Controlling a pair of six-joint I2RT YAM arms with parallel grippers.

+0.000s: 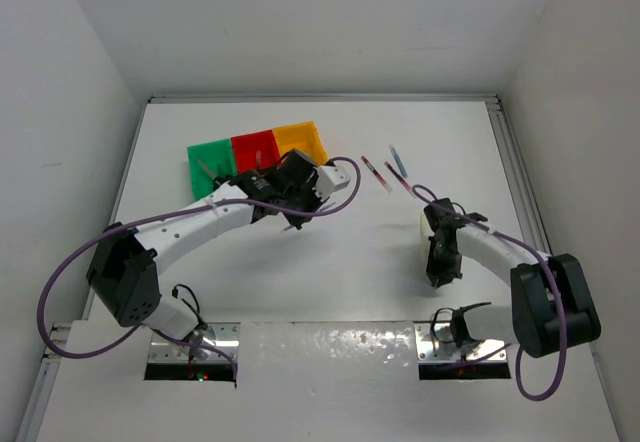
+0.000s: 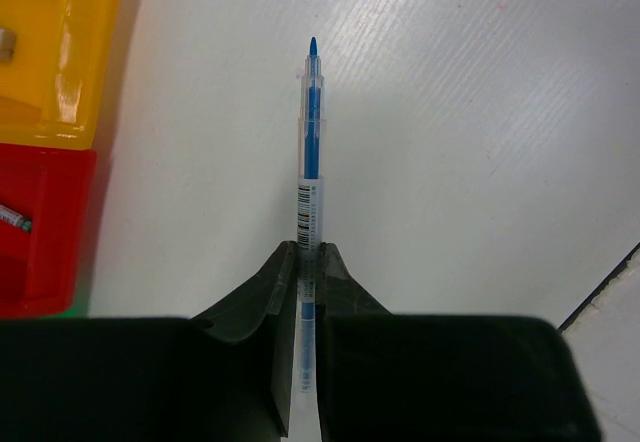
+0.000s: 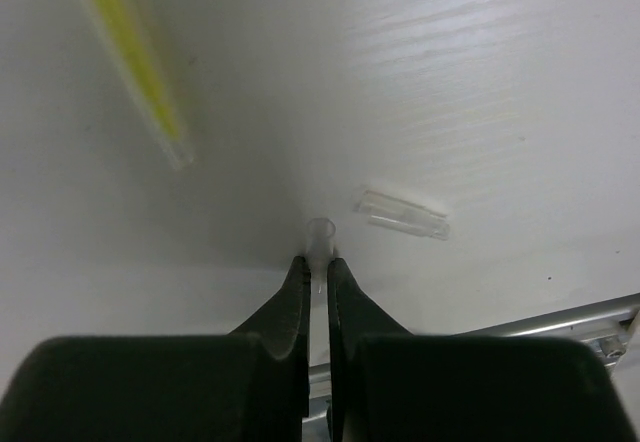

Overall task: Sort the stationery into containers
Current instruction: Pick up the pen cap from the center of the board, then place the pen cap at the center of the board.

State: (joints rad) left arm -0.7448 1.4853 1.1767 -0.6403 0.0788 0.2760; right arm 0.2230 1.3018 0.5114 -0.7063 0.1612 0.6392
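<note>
The left gripper (image 2: 310, 253) has its jaws closed tight on a blue pen (image 2: 311, 152). The clear barrel is pinched near its back end and the blue tip points straight out over the bare white table (image 1: 330, 282). Just to the side of that pen sit the yellow-orange bin (image 2: 55, 82) and the red bin (image 2: 45, 252). From above, the 3 bins stand joined in a row, with the green bin (image 1: 209, 157) at the far left. Something slim lies inside the red one, but I cannot tell what.

The right gripper (image 3: 317, 265) hangs low over the table near the front edge. Its jaws are drawn narrow around a small clear tube (image 3: 320, 230) that pokes out between the tips. A clear cap (image 3: 402, 214) lies just beside it, and a yellow stick (image 3: 130, 57) shows blurred farther off. Well apart from both arms, a red-white pen (image 1: 376, 173) and a loose blue pen (image 1: 399, 158) lie near each other.
</note>
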